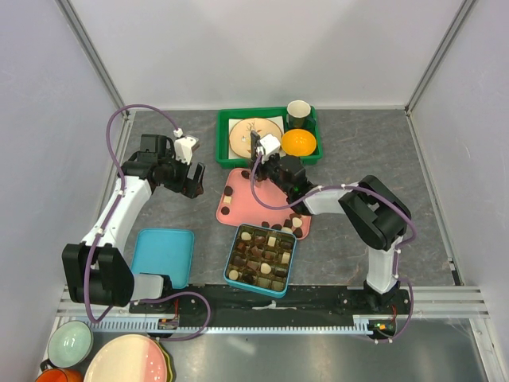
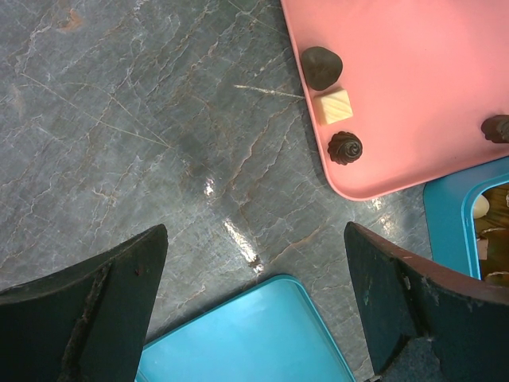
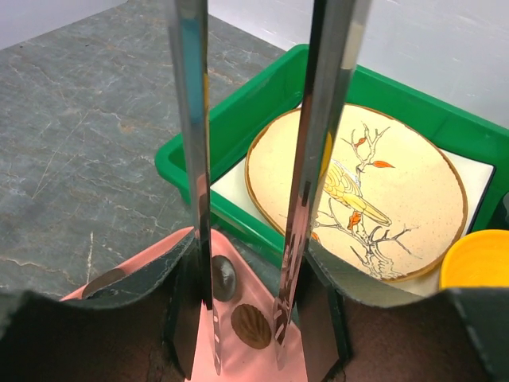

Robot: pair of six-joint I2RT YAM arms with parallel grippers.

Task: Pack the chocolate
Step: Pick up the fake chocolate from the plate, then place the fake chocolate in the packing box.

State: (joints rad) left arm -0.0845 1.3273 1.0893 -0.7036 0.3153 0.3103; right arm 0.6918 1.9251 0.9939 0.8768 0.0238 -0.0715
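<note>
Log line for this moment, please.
left gripper: open, above table | right gripper: open, over chocolate on pink tray | box: open, pieces inside

I count one pink tray (image 1: 238,205), one teal box (image 1: 291,239), one teal lid (image 1: 163,255), one green bin (image 1: 224,135), one bird plate (image 1: 242,137) and one cup (image 1: 298,114). From my left wrist, four chocolates (image 2: 345,147) show on that tray.
</note>
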